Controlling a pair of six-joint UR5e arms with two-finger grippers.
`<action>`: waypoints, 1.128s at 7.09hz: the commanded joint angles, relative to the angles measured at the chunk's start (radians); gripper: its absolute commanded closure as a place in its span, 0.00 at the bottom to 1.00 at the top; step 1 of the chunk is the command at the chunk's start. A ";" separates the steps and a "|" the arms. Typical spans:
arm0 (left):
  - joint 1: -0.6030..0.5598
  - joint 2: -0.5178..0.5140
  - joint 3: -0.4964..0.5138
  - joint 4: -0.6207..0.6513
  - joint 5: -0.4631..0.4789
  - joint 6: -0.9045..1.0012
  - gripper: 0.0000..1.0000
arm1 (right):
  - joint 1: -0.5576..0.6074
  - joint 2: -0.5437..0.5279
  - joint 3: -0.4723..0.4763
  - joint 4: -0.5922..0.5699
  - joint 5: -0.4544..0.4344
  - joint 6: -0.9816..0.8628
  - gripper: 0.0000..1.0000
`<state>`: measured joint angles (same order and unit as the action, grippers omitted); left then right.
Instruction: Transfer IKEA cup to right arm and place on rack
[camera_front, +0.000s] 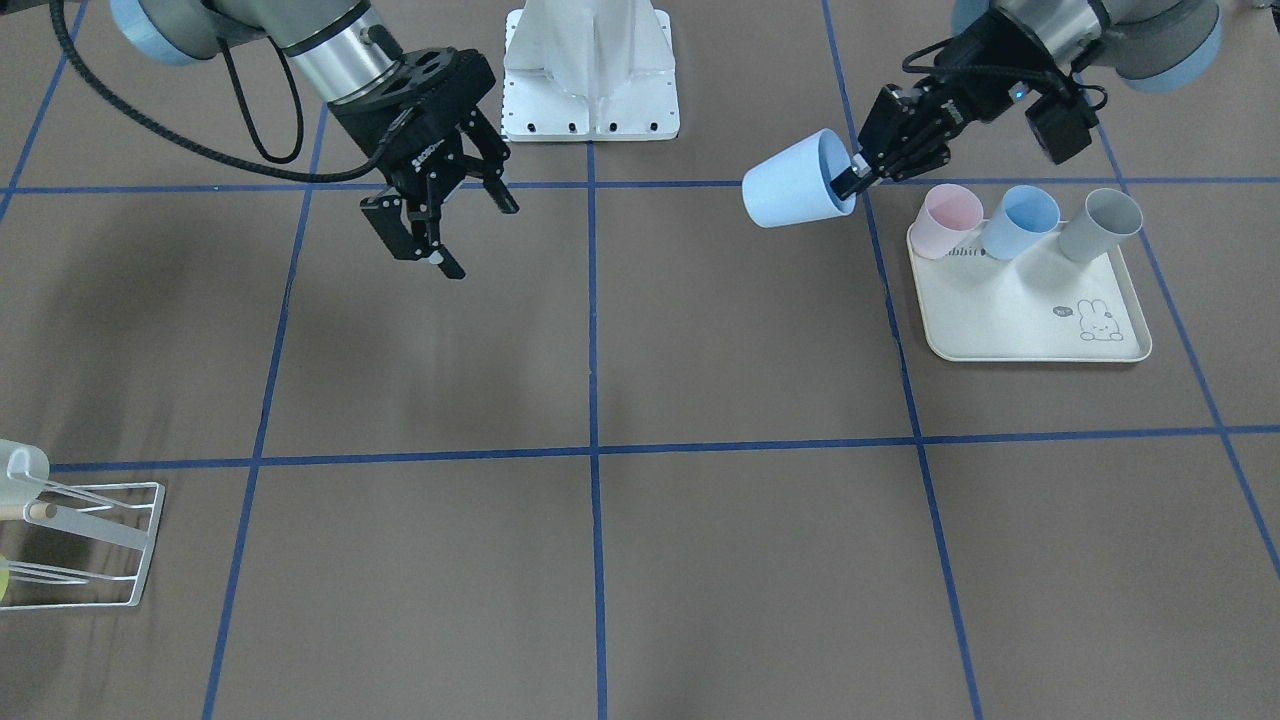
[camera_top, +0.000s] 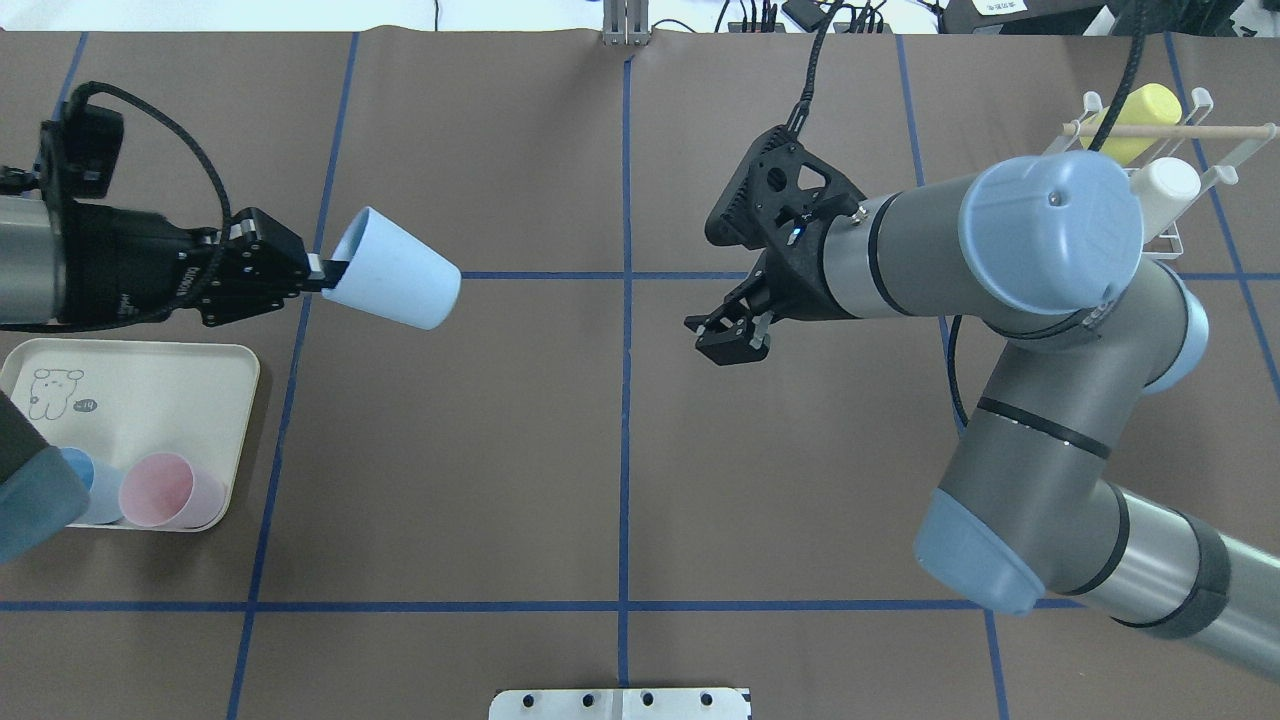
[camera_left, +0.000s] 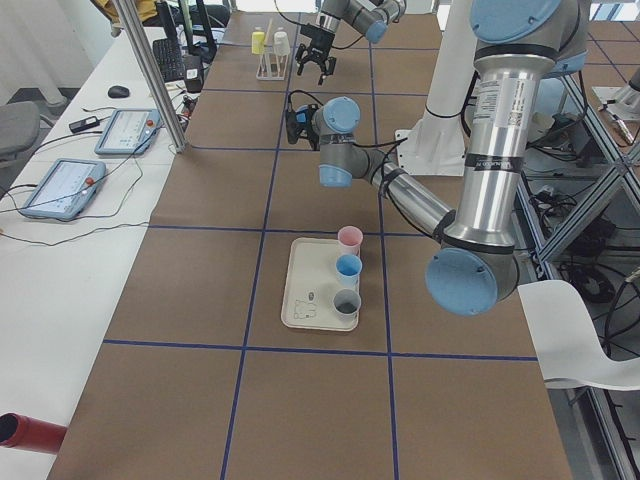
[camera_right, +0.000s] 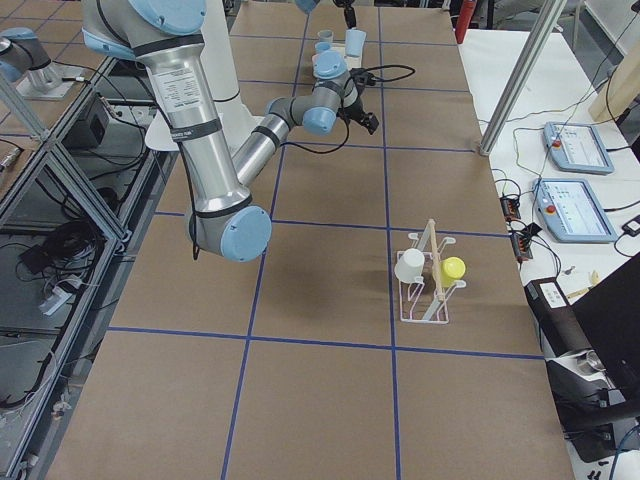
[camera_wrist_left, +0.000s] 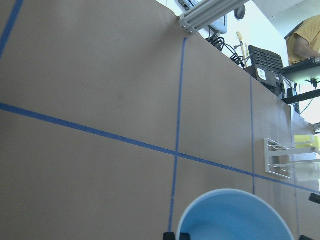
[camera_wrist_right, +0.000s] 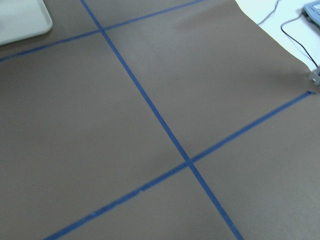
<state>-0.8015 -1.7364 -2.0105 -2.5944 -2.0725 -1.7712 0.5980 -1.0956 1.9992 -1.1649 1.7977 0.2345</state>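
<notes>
Left gripper (camera_front: 855, 180) is clamped on the rim of the pale blue IKEA cup (camera_front: 790, 185), one finger inside the mouth and one outside. The cup is in the air, lying on its side with its base pointing toward the middle of the tabletop (camera_front: 700, 350), over the left half near the cream tray (camera_front: 1030, 335). Right gripper (camera_front: 476, 235) hangs over the right half with jaws spread and nothing between them — well apart from the cup. The rack (camera_top: 1195, 150) sits near the tabletop's far edge on the robot's right, with a white cup (camera_top: 1165, 185) and a yellow cup (camera_top: 1145, 105) on it. On the tray, a pink cup (camera_front: 950, 220), blue cup (camera_front: 1020, 222) and grey cup (camera_front: 1100, 225) stand in a row along its robot-side edge.
</notes>
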 joint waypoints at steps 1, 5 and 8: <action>0.065 -0.087 0.004 -0.001 0.015 -0.076 1.00 | -0.110 0.000 -0.007 0.182 -0.105 0.011 0.01; 0.149 -0.153 0.010 0.000 0.063 -0.113 1.00 | -0.201 0.017 -0.002 0.186 -0.253 -0.003 0.01; 0.168 -0.153 0.015 0.002 0.066 -0.113 1.00 | -0.213 0.020 0.003 0.188 -0.251 -0.001 0.01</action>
<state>-0.6376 -1.8892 -1.9982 -2.5930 -2.0085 -1.8836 0.3880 -1.0774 1.9998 -0.9784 1.5465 0.2320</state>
